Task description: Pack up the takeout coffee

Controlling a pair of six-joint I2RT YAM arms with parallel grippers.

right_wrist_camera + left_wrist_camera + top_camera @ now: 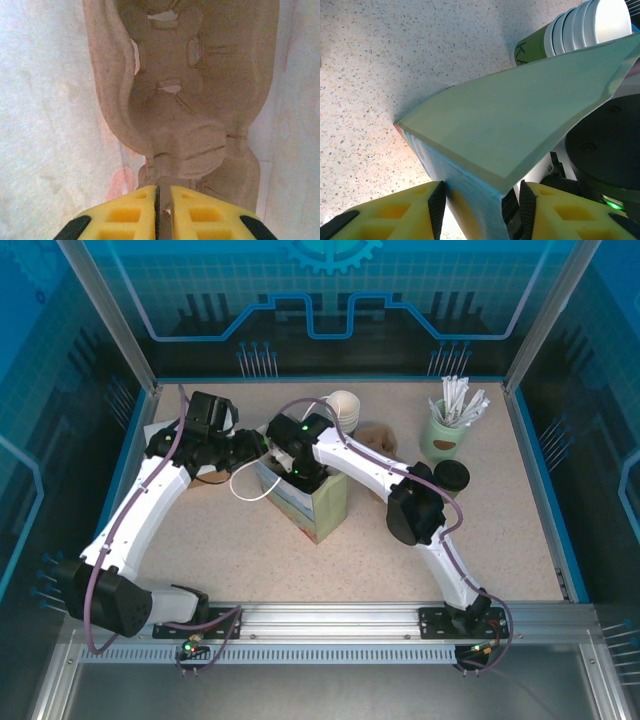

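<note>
Speckled counter, blue-walled cell: right gripper is pinched almost together on the near edge of the pulp cup carrier, which hangs inside the paper bag between its pale walls. The left gripper is clamped across the bag's upper side fold, propping the mouth open at mid-counter. Step in hand looks like seating the carrier, though I can't tell if it touches the bottom; next move likely needs lowering it flat, letting go and lifting the right arm straight out clear of the rim, then going for the stack of cups behind the bag.
</note>
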